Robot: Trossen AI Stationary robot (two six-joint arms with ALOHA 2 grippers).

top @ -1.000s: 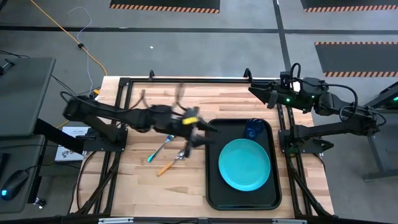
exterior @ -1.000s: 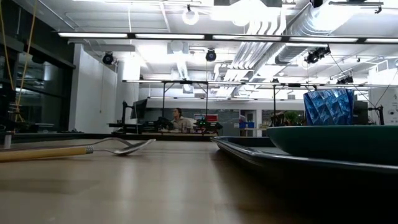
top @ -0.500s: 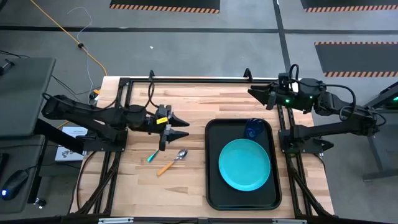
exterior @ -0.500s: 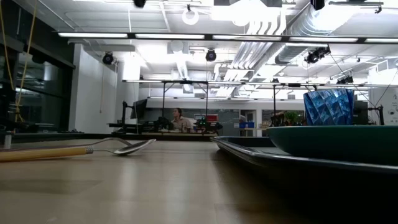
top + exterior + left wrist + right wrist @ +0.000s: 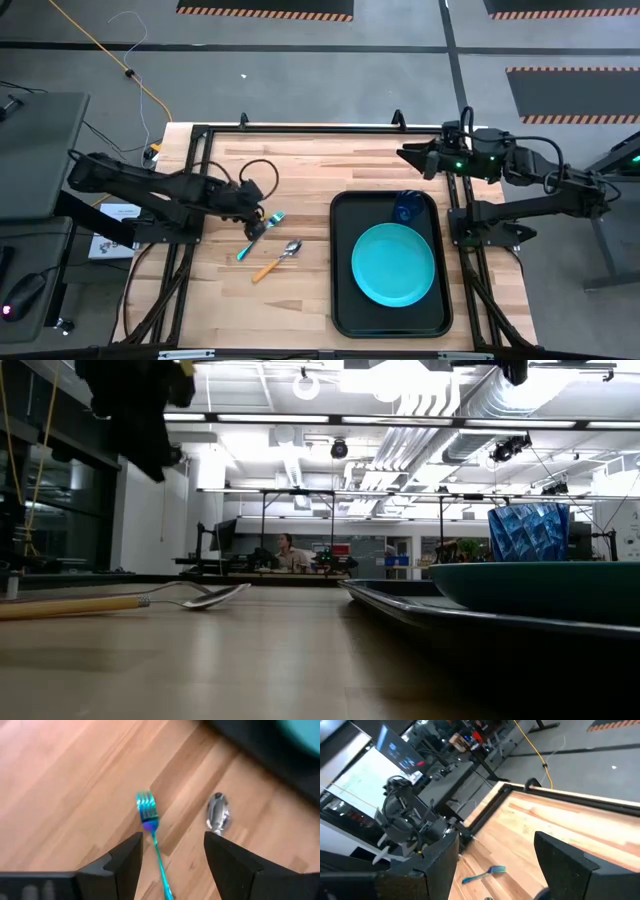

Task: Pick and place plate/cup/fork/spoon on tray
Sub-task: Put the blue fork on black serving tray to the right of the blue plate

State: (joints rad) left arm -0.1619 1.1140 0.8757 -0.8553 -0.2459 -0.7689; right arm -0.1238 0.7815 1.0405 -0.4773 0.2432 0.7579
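The fork (image 5: 262, 232) lies flat on the wooden table left of the tray, with its metal head (image 5: 146, 806) toward the far side and its teal handle toward the near side. The spoon (image 5: 280, 258) lies flat beside it, with its bowl (image 5: 218, 815) toward the far side and the tray. The turquoise plate (image 5: 393, 264) and the blue cup (image 5: 406, 208) stand on the black tray (image 5: 340, 300). My left gripper (image 5: 172, 852) is open above the fork, pointing down, with one finger on either side of the handle and clear of it. My right gripper (image 5: 497, 855) is open and empty, above the table's far right corner.
The black frame rails (image 5: 300, 128) run along the table's far and side edges. Bare wood lies left of the cutlery and at the far side. In the low view, the left gripper (image 5: 135, 405) hangs high above the spoon (image 5: 120, 602).
My left gripper has drawn back from the tray's left edge toward the table's left. It has tipped from level to pointing down over the fork and has come into the low view from above. The fork, spoon, plate and cup have stayed where they were.
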